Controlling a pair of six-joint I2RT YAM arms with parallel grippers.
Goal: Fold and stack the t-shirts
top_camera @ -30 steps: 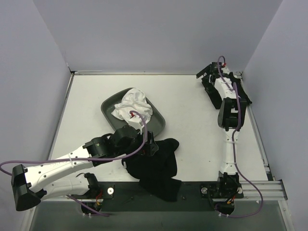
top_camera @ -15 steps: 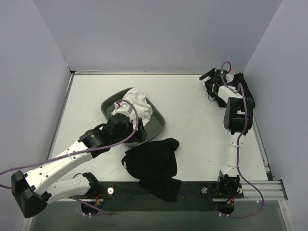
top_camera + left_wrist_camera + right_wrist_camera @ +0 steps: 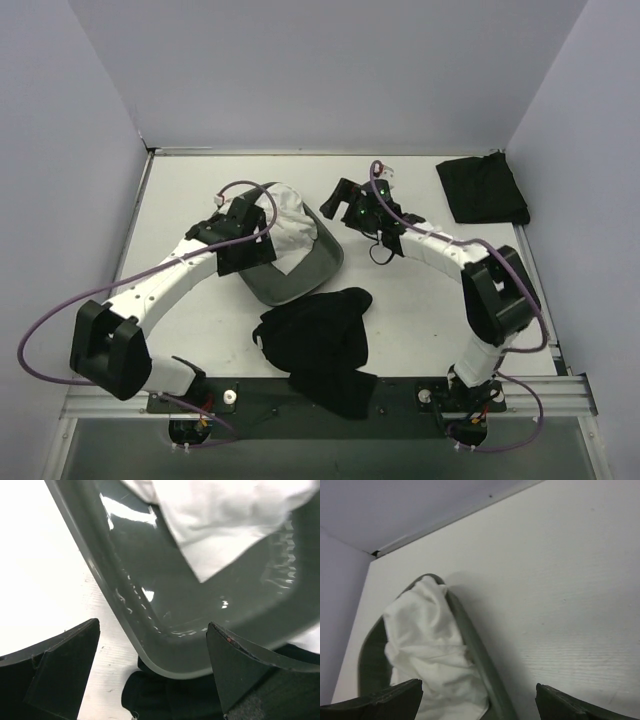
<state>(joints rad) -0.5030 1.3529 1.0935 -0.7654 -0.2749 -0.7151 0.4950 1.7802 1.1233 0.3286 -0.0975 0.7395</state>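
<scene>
Left jaws stand wide over the left rim of the grey-green tray, apparently poised to grip it. Right jaws, also wide, hover off the tray's far-right side, facing the white cloth heaped inside. A crumpled black t-shirt lies on the bench just nearside of the tray. A folded black t-shirt sits well to the tray's right, probably the base of the stack.

A white table with a faint grain stands boxed in by plain pale lilac walls: back wall, left wall, right wall. A black plate and a metal rail edge its near side, under soft even light
</scene>
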